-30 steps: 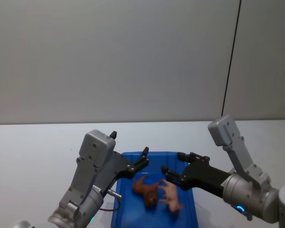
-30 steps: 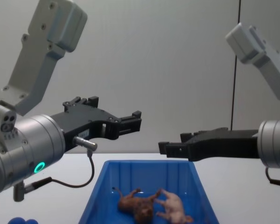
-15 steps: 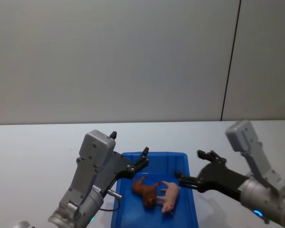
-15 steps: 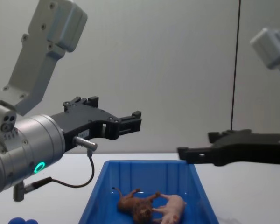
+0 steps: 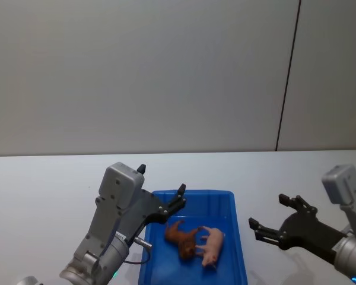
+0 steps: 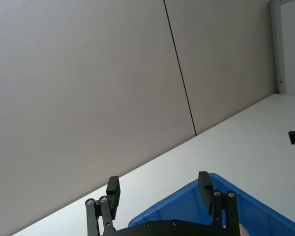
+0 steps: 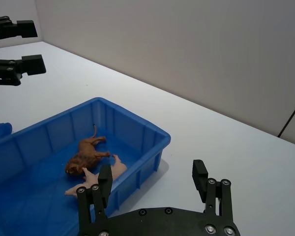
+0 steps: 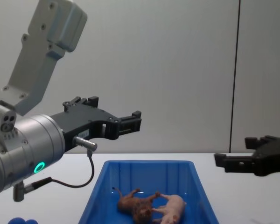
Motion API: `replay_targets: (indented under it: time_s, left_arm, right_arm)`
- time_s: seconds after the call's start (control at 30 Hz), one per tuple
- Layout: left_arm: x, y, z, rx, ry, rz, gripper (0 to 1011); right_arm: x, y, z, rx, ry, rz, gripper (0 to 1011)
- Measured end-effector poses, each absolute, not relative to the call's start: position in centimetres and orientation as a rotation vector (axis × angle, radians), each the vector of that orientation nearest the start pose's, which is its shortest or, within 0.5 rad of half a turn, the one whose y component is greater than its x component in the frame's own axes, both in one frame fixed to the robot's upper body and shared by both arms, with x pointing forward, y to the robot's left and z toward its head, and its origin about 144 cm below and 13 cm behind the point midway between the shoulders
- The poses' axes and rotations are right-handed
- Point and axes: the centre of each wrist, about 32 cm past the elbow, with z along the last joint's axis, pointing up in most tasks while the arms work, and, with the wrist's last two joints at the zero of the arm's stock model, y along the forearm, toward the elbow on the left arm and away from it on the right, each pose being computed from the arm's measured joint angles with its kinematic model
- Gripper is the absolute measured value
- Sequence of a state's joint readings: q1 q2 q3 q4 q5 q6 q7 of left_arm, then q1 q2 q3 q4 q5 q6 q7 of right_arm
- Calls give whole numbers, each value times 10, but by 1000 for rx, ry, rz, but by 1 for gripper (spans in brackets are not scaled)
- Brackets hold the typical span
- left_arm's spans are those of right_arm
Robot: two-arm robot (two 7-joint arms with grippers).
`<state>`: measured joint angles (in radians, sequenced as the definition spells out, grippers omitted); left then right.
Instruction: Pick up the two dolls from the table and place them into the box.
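Two touching dolls [image 5: 212, 243] in the box [image 5: 193, 193], lion [image 5: 183, 238] tail-end toward its far wall; left claw [image 5: 161, 179], right claw [image 5: 267, 212] spread.

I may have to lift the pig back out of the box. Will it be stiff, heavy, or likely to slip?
Probably stiff: the pig lies on its side with legs sticking out, not drooping. Likely light, being small beside the box. Its smooth, rounded body may slip in a pinch, and it seems to touch the lion, which could get nudged.
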<state>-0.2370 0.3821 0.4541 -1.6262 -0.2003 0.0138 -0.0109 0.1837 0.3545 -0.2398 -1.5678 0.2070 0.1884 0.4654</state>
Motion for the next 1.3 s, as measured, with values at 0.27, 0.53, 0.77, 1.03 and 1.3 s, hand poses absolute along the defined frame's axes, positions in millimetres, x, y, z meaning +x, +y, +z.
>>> replay_targets:
  time_s: [0.27, 0.53, 0.77, 1.03, 1.3]
  left_arm:
    - [489, 201, 1203, 72, -265, 1143, 1002]
    - [477, 211, 1200, 93, -238, 1223, 1002]
    - [465, 223, 1193, 117, -197, 1307, 1002]
    - [454, 237, 1179, 153, -131, 1384, 1001]
    - [447, 250, 1161, 202, -61, 1420, 1002]
  right_arm:
    - [495, -268, 1191, -202, -43, -921, 1001]
    - [492, -274, 1190, -201, -48, -929, 1001]
    - [491, -276, 1189, -201, -49, -934, 1001]
    - [490, -278, 1189, -201, -50, -936, 1001]
    - [489, -279, 1189, -201, -51, -938, 1001]
